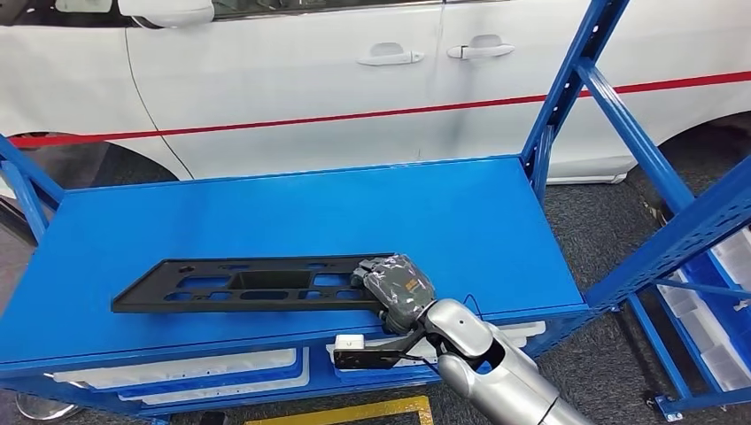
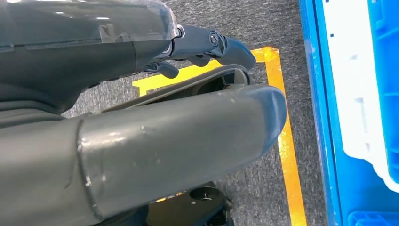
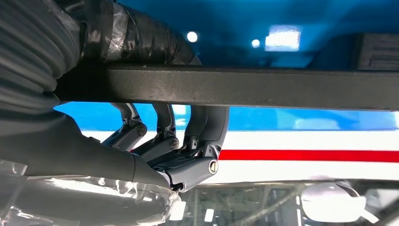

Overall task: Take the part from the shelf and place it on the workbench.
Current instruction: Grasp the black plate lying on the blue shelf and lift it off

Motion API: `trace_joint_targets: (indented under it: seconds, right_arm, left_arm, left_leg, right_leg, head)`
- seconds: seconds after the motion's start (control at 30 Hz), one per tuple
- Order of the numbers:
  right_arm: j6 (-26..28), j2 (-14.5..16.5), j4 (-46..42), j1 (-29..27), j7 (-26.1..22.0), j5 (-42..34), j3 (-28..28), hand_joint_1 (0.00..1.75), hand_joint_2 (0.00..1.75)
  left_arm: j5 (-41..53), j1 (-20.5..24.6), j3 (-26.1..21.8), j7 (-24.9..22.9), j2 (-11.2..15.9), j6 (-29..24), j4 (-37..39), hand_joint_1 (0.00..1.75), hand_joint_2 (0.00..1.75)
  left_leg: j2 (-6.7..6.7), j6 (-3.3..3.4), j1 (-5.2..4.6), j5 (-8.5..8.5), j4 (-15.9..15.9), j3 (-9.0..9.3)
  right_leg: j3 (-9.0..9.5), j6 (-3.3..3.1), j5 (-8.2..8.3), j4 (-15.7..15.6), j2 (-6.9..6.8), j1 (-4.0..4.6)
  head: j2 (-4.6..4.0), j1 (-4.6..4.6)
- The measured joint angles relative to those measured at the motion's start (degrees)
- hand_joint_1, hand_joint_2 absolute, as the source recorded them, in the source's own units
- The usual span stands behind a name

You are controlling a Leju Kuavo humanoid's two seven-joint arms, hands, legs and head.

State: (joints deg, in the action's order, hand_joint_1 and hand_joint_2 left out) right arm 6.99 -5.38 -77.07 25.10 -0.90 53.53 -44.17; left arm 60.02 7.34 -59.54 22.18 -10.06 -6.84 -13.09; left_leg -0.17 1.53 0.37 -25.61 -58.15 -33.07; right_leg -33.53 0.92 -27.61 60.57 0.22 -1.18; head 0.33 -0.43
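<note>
The long flat black plastic panel with cut-out openings [image 1: 252,285] lies flat on the blue metal shelf top [image 1: 292,208], running from about 9 o'clock toward the centre of the head view, parallel to the shelf's near edge and just inside it. It reads as a moulded trim part: thin, stiff along its length, probably light for its size, with a matt surface that should not be very slippery. Being long and held at one end only, it will likely lever downward at the far tip once lifted, so a firm hold and a slow, level lift seem wise; the openings and the raised rim offer the best purchase.

At about 5 o'clock in the head view, the robot's right hand [image 1: 396,288], grey and wrapped in clear film, rests on the panel's right end. The right wrist view shows its dark fingers [image 3: 165,123] hooked around the panel's edge [image 3: 244,87], so the hand grips that end; how the thumb bears on the other face cannot be told. The panel has not left the shelf.

The left hand [image 2: 141,141] hangs over grey carpet [image 2: 263,23] with a yellow floor stripe [image 2: 287,165], its fingers curled in and holding nothing.

Behind the shelf stands a white car with a red side stripe [image 1: 292,80]
</note>
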Motion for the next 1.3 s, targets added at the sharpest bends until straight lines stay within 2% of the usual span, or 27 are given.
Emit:
trace_joint_targets:
  seconds: [0.13, 0.17, 0.23, 0.3, 0.33, 0.37, 0.4, 0.47, 0.5, 0.53, 0.6, 0.67, 0.73, 0.8, 0.83, 0.87, 0.9, 0.97, 1.0, 1.03, 1.07, 1.13, 1.2, 1.23, 1.3]
  right_arm:
    - [0.22, 0.47, -0.05, -0.01, -0.40, -0.06, -0.01, 1.74, 1.75]
    - [0.53, 0.59, -0.06, -0.01, -0.41, -0.06, -0.01, 1.75, 1.75]
    - [1.84, 0.80, -0.09, -0.20, -0.41, -0.05, 0.01, 1.75, 1.75]
    - [3.52, 0.82, -0.43, -0.89, -0.55, -0.14, 0.23, 1.75, 1.75]
    - [4.18, 0.81, -0.86, -1.37, -0.68, -0.29, 0.47, 1.75, 1.75]
    - [4.67, 0.79, -1.50, -1.86, -0.89, -0.57, 0.82, 1.75, 1.75]
    - [5.03, 0.73, -2.32, -2.30, -1.17, -0.95, 1.24, 1.75, 1.75]
    - [5.45, 0.49, -4.42, -2.90, -1.84, -2.11, 2.33, 1.75, 1.75]
    - [5.58, 0.34, -5.59, -3.06, -2.19, -2.75, 2.98, 1.75, 1.75]
    - [5.65, 0.16, -6.75, -3.14, -2.47, -3.38, 3.68, 1.75, 1.75]
    - [5.69, -0.17, -8.76, -3.16, -2.78, -4.27, 4.97, 1.75, 1.75]
    - [5.68, -0.57, -10.27, -3.14, -2.86, -4.72, 5.98, 1.75, 1.75]
    - [5.68, -0.94, -11.27, -3.17, -2.90, -4.89, 6.57, 1.75, 1.75]
    - [5.73, -1.21, -11.73, -3.32, -3.04, -5.08, 6.81, 1.75, 1.75]
    - [5.84, -1.34, -11.85, -3.50, -3.28, -5.43, 6.92, 1.75, 1.75]
    - [6.00, -1.45, -12.02, -3.67, -3.58, -5.95, 7.07, 1.75, 1.75]
    - [6.19, -1.55, -12.31, -3.80, -3.96, -6.64, 7.27, 1.75, 1.75]
    - [6.51, -1.75, -13.47, -3.79, -4.75, -8.41, 7.84, 1.75, 1.75]
    - [6.63, -1.84, -14.26, -3.67, -5.19, -9.42, 8.20, 1.75, 1.75]
    - [6.79, -1.92, -15.13, -3.57, -5.62, -10.49, 8.61, 1.75, 1.75]
    - [7.03, -1.98, -16.00, -3.51, -5.99, -11.46, 9.08, 1.75, 1.75]
    - [7.67, -2.04, -17.62, -3.55, -6.53, -13.02, 10.09, 1.75, 1.75]
    - [8.78, -2.07, -19.04, -3.80, -7.21, -14.55, 11.11, 1.75, 1.75]
    - [9.45, -2.07, -19.75, -4.06, -7.76, -15.51, 11.52, 1.75, 1.75]
    - [10.66, -2.05, -21.17, -4.89, -9.03, -17.62, 12.13, 1.75, 1.75]
  left_arm:
    - [-0.07, 0.03, 0.00, 0.01, 0.01, -0.03, 0.00, 0.00, 0.00]
    - [-0.07, 0.03, 0.00, 0.04, 0.01, -0.04, 0.00, 0.00, 0.00]
    - [-0.17, -0.01, 0.00, 0.32, -0.01, -0.07, 0.00, 0.00, 0.00]
    - [-0.34, -0.19, 0.00, 1.00, -0.03, -0.25, 0.00, 0.00, 0.87]
    - [-0.43, -0.33, 0.00, 1.44, -0.04, -0.39, 0.00, 0.00, 1.31]
    - [-0.52, -0.45, 0.00, 1.87, -0.03, -0.53, 0.00, 0.00, 1.75]
    - [-0.63, -0.51, 0.00, 2.24, -0.03, -0.66, 0.00, 0.00, 1.75]
    - [-0.98, -0.52, 0.00, 3.06, 0.01, -0.74, 0.00, 0.00, 1.75]
    - [-1.16, -0.48, 0.00, 3.51, 0.02, -0.77, 0.00, 0.00, 1.75]
    - [-1.32, -0.47, 0.00, 3.97, 0.03, -0.75, 0.00, 0.00, 1.75]
    - [-1.55, -0.54, -0.01, 4.65, 0.03, -0.69, 0.00, 0.00, 1.75]
    - [-1.72, -0.63, -0.02, 4.93, 0.03, -0.64, 0.00, 0.00, 1.75]
    - [-1.80, -0.55, -0.04, 5.04, 0.03, -0.59, 0.00, 0.00, 1.75]
    - [-1.84, -0.47, -0.04, 5.15, 0.03, -0.56, 0.00, 0.00, 1.75]
    - [-1.97, -0.48, -0.04, 5.35, 0.03, -0.44, 0.00, 0.00, 1.75]
    - [-2.14, -0.50, -0.04, 5.66, 0.03, -0.26, 0.00, 0.00, 1.75]
    - [-2.31, -0.52, -0.04, 6.04, 0.03, -0.01, 0.00, 0.00, 1.75]
    - [-2.63, -0.49, -0.05, 6.83, 0.02, 0.57, 0.00, 0.00, 1.75]
    - [-2.76, -0.43, -0.07, 7.14, 0.02, 0.82, 0.00, 0.00, 1.75]
    - [-2.90, -0.38, -0.08, 7.40, 0.02, 1.03, 0.00, 0.00, 1.75]
    - [-2.99, -0.35, -0.09, 7.61, 0.02, 1.17, 0.00, 0.00, 1.75]
    - [-3.09, -0.36, -0.11, 8.07, 0.03, 1.16, 0.00, 0.00, 1.75]
    - [-3.17, -0.38, -0.13, 8.75, 0.02, 0.31, 0.00, 0.00, 1.75]
    - [-3.27, -0.36, -0.13, 9.17, -0.03, -0.33, 0.00, 0.00, 1.75]
    - [-3.44, -0.36, -0.13, 10.06, -0.20, -1.20, 0.00, 0.00, 1.75]
  left_leg:
    - [-0.11, -1.28, 0.14, -0.40, -0.49, -0.27]
    - [-0.11, -1.56, 0.23, -1.19, -1.52, -0.68]
    - [-0.08, -1.96, 0.34, -4.33, -6.82, -3.03]
    - [-0.06, -2.24, 0.41, -7.25, -13.89, -6.31]
    - [-0.06, -2.30, 0.42, -7.48, -15.67, -7.13]
    - [-0.06, -2.30, 0.43, -6.66, -15.37, -6.98]
    - [-0.05, -2.23, 0.45, -4.93, -12.88, -5.78]
    - [-0.07, -1.97, 0.42, -1.54, -5.37, -2.21]
    - [-0.10, -1.75, 0.34, -0.69, -2.60, -0.97]
    - [-0.14, -1.53, 0.22, -0.50, -1.10, -0.40]
    - [-0.21, -0.86, 0.05, -0.55, -0.56, -0.43]
    - [-0.18, -0.04, 0.13, -0.22, -0.05, -0.32]
    - [-0.11, 0.68, 0.14, -0.02, 0.30, -0.19]
    - [-0.07, 1.05, -0.06, -0.10, 0.25, -0.22]
    - [-0.07, 1.13, -0.15, -0.17, 0.16, -0.22]
    - [-0.08, 1.20, -0.22, -0.28, 0.05, -0.22]
    - [-0.12, 1.22, -0.26, -0.41, -0.10, -0.20]
    - [-0.18, 1.06, -0.30, -0.77, -0.45, -0.16]
    - [-0.21, 0.87, -0.42, -0.98, -0.73, -0.24]
    - [-0.22, 0.63, -0.50, -1.11, -0.90, -0.39]
    - [-0.22, 0.38, -0.57, -1.17, -1.01, -0.54]
    - [-0.19, -0.16, -0.55, -1.29, -1.07, -0.70]
    - [-0.16, -0.80, -0.39, -2.51, -2.67, -1.31]
    - [-0.14, -1.12, -0.27, -3.85, -4.97, -2.34]
    - [-0.13, -1.62, -0.03, -7.01, -12.09, -5.77]
  right_leg:
    - [0.53, -1.34, 0.21, -1.28, -0.02, 0.36]
    - [0.63, -1.72, 0.35, -1.48, -0.13, 0.30]
    - [0.67, -2.24, 0.50, -1.68, -0.38, 0.24]
    - [0.55, -2.45, 0.50, -1.66, -0.51, 0.37]
    - [0.53, -2.47, 0.49, -1.64, -0.52, 0.43]
    - [0.53, -2.46, 0.48, -1.62, -0.49, 0.44]
    - [0.57, -2.43, 0.46, -1.60, -0.43, 0.44]
    - [0.53, -2.16, 0.34, -1.47, -0.29, 0.51]
    - [0.37, -1.90, 0.34, -1.39, -0.22, 0.60]
    - [0.17, -1.60, 0.37, -1.34, -0.17, 0.68]
    - [-0.08, -0.98, 0.56, -1.46, -0.13, 0.70]
    - [-0.44, -0.47, -0.23, -0.59, -0.15, 0.54]
    - [-2.51, -0.25, -2.96, 3.88, -0.16, 0.47]
    - [-5.93, -0.21, -5.99, 10.71, -0.16, 0.50]
    - [-7.25, -0.21, -6.50, 13.15, -0.16, 0.49]
    - [-7.83, -0.24, -6.08, 13.98, -0.17, 0.48]
    - [-7.48, -0.32, -4.69, 12.89, -0.17, 0.48]
    - [-4.56, -0.61, -0.73, 6.29, -0.18, 0.50]
    - [-3.10, -0.76, 0.44, 2.98, -0.17, 0.58]
    - [-2.19, -0.89, 0.96, 0.80, -0.14, 0.68]
    - [-1.90, -0.99, 0.85, -0.09, -0.08, 0.78]
    - [-1.80, -1.30, 0.85, -0.50, 0.06, 0.83]
    - [-1.50, -1.82, 0.97, -0.89, 0.07, 0.65]
    - [-1.33, -2.09, 0.99, -1.05, 0.02, 0.54]
    - [-1.16, -2.44, 0.85, -1.06, -0.08, 0.55]
  head:
    - [0.00, 0.01]
    - [0.00, 0.00]
    - [0.00, -0.01]
    - [0.00, 0.00]
    - [0.00, -0.01]
    - [0.00, -0.01]
    - [0.00, -0.01]
    - [0.00, -0.01]
    - [0.00, 0.00]
    - [0.00, 0.01]
    - [0.00, 0.02]
    - [0.00, 0.02]
    - [0.00, 0.02]
    - [0.00, 0.02]
    - [0.00, 0.03]
    - [0.00, 0.02]
    - [0.00, 0.03]
    - [0.00, 0.02]
    - [0.00, 0.02]
    - [0.00, 0.00]
    - [0.00, 0.00]
    - [0.00, -0.01]
    - [0.00, -0.02]
    - [0.00, -0.01]
    - [0.00, -0.01]
